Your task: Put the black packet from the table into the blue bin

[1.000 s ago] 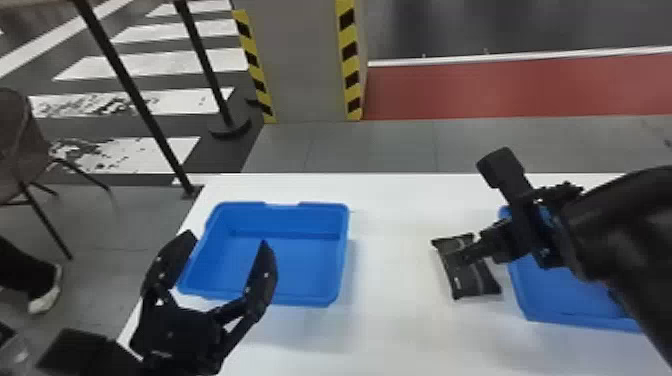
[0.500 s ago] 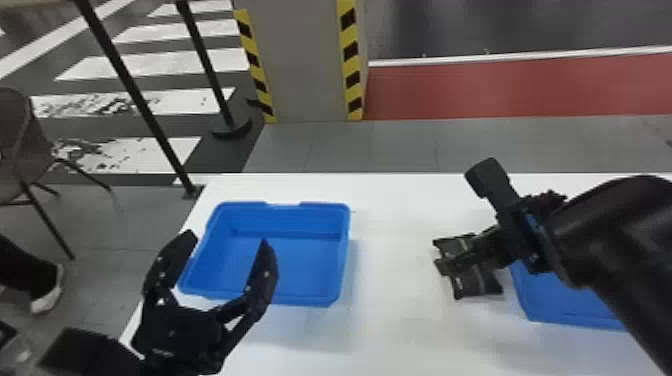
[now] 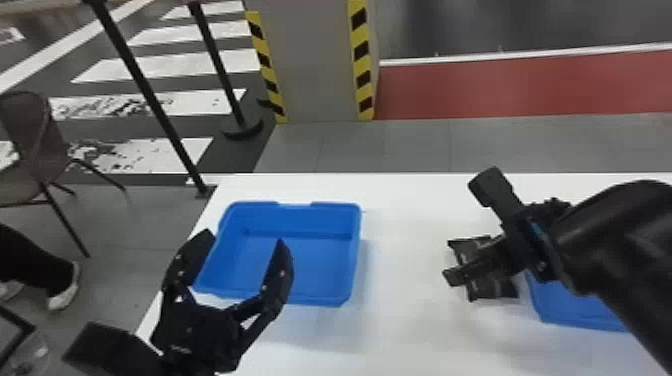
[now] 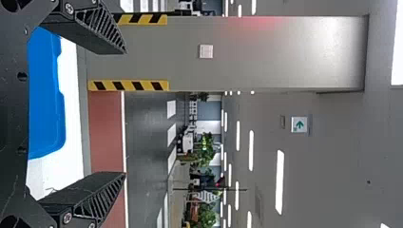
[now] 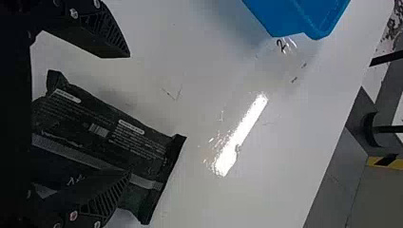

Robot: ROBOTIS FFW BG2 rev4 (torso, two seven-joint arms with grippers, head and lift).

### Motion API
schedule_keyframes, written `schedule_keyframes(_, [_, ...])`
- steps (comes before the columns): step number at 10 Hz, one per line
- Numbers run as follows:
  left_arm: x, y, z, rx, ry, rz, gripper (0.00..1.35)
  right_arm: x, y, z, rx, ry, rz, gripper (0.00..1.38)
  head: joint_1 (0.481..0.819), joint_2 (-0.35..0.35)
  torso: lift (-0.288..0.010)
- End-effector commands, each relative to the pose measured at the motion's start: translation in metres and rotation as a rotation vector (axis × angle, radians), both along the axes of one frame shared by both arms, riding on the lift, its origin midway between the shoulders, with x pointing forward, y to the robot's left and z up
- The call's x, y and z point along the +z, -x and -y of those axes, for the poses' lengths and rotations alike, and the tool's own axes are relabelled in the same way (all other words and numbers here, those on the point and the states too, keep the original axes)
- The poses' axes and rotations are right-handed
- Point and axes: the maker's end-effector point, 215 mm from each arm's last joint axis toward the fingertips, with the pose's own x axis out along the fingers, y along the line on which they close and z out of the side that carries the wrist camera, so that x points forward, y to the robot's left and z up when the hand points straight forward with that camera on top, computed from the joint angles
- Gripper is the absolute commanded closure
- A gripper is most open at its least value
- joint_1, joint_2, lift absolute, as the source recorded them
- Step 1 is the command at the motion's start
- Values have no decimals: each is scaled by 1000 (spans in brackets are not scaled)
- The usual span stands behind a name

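In the head view, my right gripper (image 3: 468,231) is open over the black packet (image 3: 492,289), one finger crossing above it. The packet lies on the white table beside the right blue bin (image 3: 575,311). My right gripper (image 5: 129,113) appears open in the right wrist view too, with the packet (image 5: 102,126) partly under its lower finger; I cannot tell whether they touch. My left gripper (image 3: 244,240) stands idle and open in front of the left blue bin (image 3: 300,296). The left wrist view has the left gripper (image 4: 126,113) with nothing between its fingers.
The white table (image 3: 400,320) carries both bins, the packet between them. A chair (image 3: 30,145) and black posts (image 3: 145,95) stand on the floor beyond its left side. Behind it rises a grey pillar (image 3: 317,60) with striped edges.
My right arm has shifted left and down in the head view, bringing its gripper farther across the packet and covering more of it. The left arm and the left bin have stayed put.
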Motion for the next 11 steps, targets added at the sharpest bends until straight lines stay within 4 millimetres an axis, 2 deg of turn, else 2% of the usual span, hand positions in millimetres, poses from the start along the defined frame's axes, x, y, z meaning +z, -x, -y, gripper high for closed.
schedule_keyframes(1, [-1,1,0,0,1,-3,114,5,-4,5,1,38,17,144,695,221,-110])
schedule_keyframes(3, [-2,1,0,0,1,-5,114,2,-3,7,4,78,11,165,695,211,-110])
schedule_keyframes(5, [-2,0,0,0,1,-5,114,-5,2,9,9,114,-1,321,695,209,-110])
schedule_keyframes(8, [-5,0,-1,2,4,-12,114,-12,7,16,2,152,-23,383,695,206,-110])
schedule_keyframes(9, [-4,-1,-1,2,4,-10,114,-15,8,15,20,173,-22,568,695,204,-110])
schedule_keyframes(10, [-5,0,-2,3,4,-12,114,-14,7,11,32,171,-7,872,695,203,-110])
schedule_keyframes(11, [-4,0,-3,4,4,-9,114,-14,7,6,40,155,-1,1019,695,205,-110])
